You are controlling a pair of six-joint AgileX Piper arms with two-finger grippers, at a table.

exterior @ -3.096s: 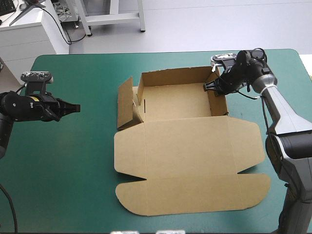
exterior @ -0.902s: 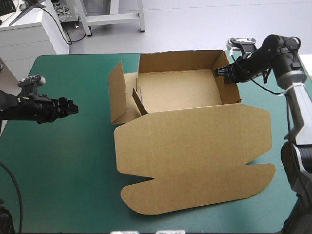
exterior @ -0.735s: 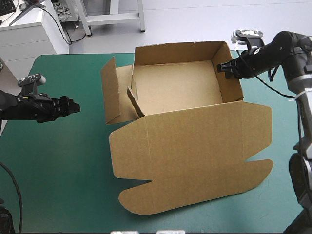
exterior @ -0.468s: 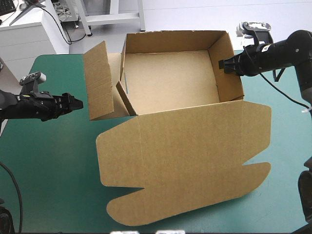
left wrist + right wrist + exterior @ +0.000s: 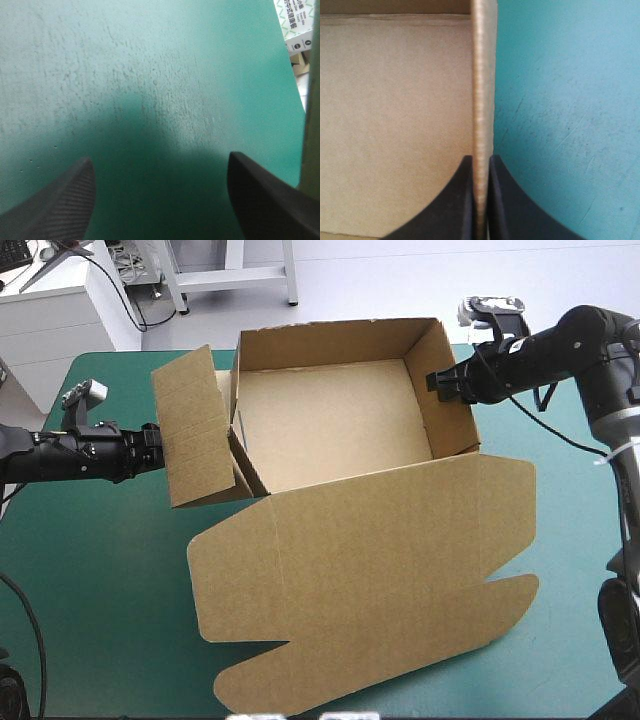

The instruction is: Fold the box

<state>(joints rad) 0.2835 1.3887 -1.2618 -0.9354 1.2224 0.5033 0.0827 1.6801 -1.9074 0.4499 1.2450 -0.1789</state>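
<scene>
1. The left gripper (image 5: 150, 445), its black fingers wide apart and empty, has advanced over the teal-green table cover (image 5: 90, 570) to the loose left flap (image 5: 188, 440).
2. The brown cardboard box (image 5: 340, 430), mid-table, has swung leftward to meet it.
3. The right gripper (image 5: 436, 383) stays pinched on the right wall (image 5: 452, 405); tucking the flap looks next.

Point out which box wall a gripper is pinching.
The right wall of the box, upright between the right gripper's shut fingers; the left flap splays outward, ungripped.
</scene>
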